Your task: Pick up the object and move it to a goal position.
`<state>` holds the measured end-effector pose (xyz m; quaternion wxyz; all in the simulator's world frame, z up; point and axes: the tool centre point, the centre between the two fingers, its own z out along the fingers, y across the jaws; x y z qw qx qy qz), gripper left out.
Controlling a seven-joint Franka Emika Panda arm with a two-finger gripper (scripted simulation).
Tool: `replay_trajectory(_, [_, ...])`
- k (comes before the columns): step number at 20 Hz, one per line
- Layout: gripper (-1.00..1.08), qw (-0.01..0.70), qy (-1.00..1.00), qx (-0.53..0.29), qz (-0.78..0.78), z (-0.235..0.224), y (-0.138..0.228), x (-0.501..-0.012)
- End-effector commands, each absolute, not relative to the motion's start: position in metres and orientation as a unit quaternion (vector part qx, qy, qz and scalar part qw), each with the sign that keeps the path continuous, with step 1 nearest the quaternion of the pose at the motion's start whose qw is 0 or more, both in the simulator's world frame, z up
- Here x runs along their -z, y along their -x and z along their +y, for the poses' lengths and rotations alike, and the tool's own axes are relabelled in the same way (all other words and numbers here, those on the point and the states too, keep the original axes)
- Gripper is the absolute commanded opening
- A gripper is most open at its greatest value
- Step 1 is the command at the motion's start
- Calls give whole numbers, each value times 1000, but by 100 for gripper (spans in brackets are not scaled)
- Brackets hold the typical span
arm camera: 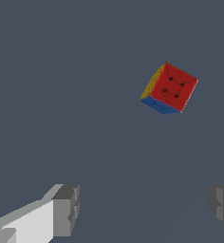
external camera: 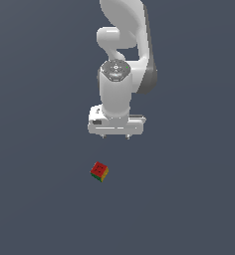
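Only plain grey floor (external camera: 40, 209) (featureless)

The arm (external camera: 120, 60) is glossy white with rounded, bulbous links and a dark grey band down one side. A round grey cap with small pale marks tops the wrist joint (external camera: 115, 68). The gripper (external camera: 116, 135) has a flat white rectangular body, and its fingers (arm camera: 66, 209) carry blocky grey ridged pads.
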<state>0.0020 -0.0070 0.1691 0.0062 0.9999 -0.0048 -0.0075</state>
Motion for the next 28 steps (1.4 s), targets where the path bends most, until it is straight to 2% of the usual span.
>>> replay_trajectory(1, [100,6,-1000,8,-5,-7,-2,-169])
replay_trajectory(11, [100,-2,-1000,-14,23,23,-13,-190])
replay_trajectory(19, [100,-3,-1000,-12,2,15,-20,-183])
replay_trajectory(28, [100,-5,-997,-8,-81,-14,-49,-155])
